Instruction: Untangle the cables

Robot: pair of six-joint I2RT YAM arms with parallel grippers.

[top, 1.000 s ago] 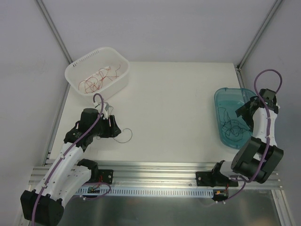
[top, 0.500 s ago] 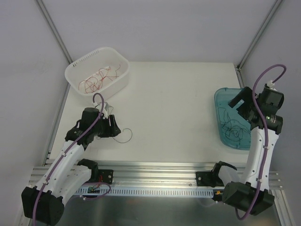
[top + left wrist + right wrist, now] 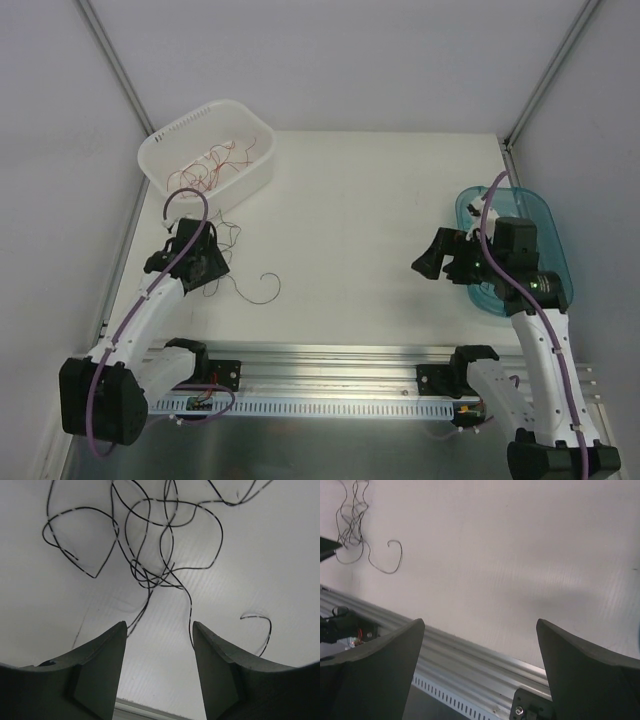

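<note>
Top: the left arm crouches low, left gripper (image 3: 213, 272) at the black cables (image 3: 252, 289). The right gripper (image 3: 440, 257) reaches left of the tray (image 3: 548, 218).
Left wrist: fingers parted, unclamped strands between them, ends hidden.
Right wrist: jaws wide, empty.

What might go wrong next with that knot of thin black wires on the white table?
The knot of thin black wires lies just ahead of the open left gripper, with two strands trailing between its jaws. Closing there may pinch both and tighten the knot. The right gripper hangs open and empty far to the side, so nothing pins the bunch; a pull would probably drag it whole. The loose black curl nearby may get swept along.
</note>
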